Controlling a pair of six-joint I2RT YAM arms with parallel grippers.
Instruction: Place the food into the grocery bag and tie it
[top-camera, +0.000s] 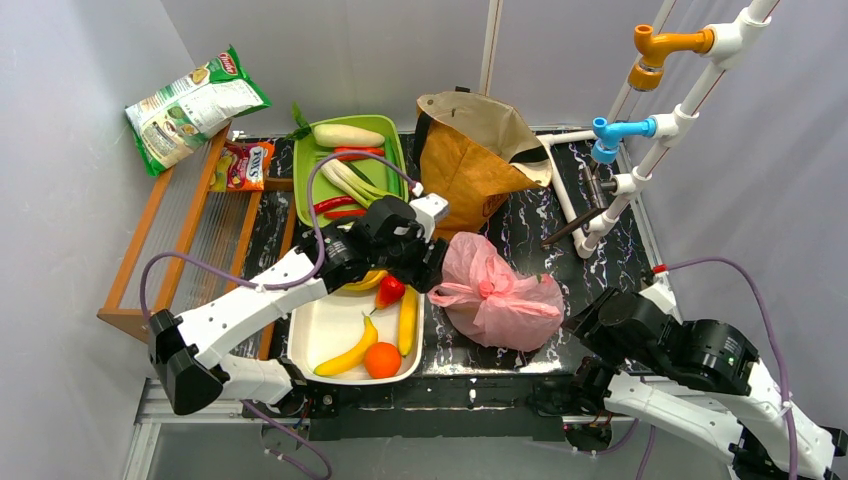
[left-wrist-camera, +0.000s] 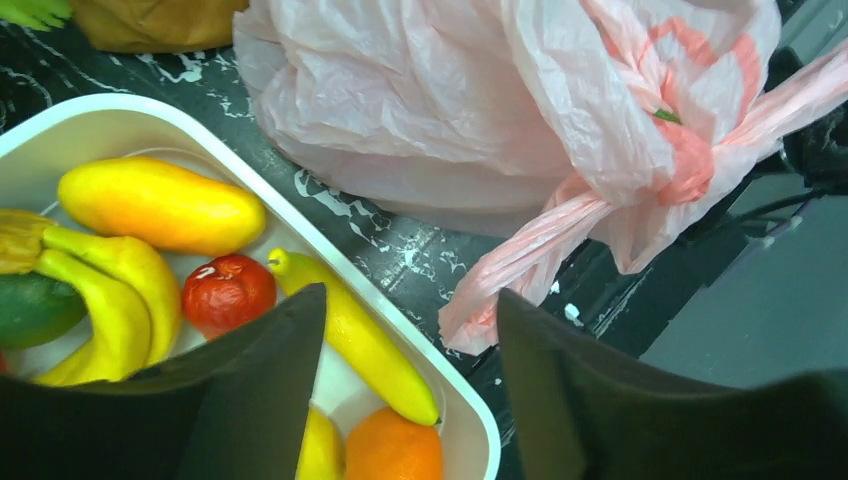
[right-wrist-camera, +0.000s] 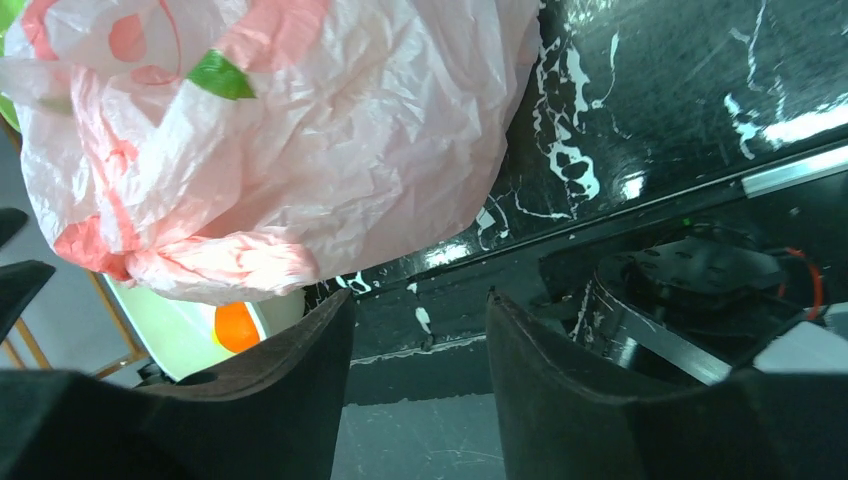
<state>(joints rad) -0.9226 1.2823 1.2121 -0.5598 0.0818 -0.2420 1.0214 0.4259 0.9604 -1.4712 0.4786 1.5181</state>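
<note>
The pink grocery bag (top-camera: 500, 295) lies bulging on the black marble table, its handles knotted on top (left-wrist-camera: 680, 160). A loose handle end (left-wrist-camera: 520, 270) trails toward the white tray (top-camera: 310, 330). In that tray lie pieces of food: bananas (top-camera: 347, 355), an orange (top-camera: 382, 360) and a red piece (top-camera: 390, 290). My left gripper (top-camera: 428, 268) hovers over the tray's right rim beside the bag, open and empty (left-wrist-camera: 410, 297). My right gripper (top-camera: 590, 322) hovers at the bag's right near the table's front edge, open and empty (right-wrist-camera: 418, 297). The bag (right-wrist-camera: 300, 140) fills its upper left view.
A brown paper bag (top-camera: 470, 150) stands behind the pink bag. A green tray (top-camera: 395, 150) with radish and leeks is at the back, with a crisp packet (top-camera: 190, 105) and a wooden rack (top-camera: 180, 230) to the left. A white pipe frame (top-camera: 640, 130) rises at the right.
</note>
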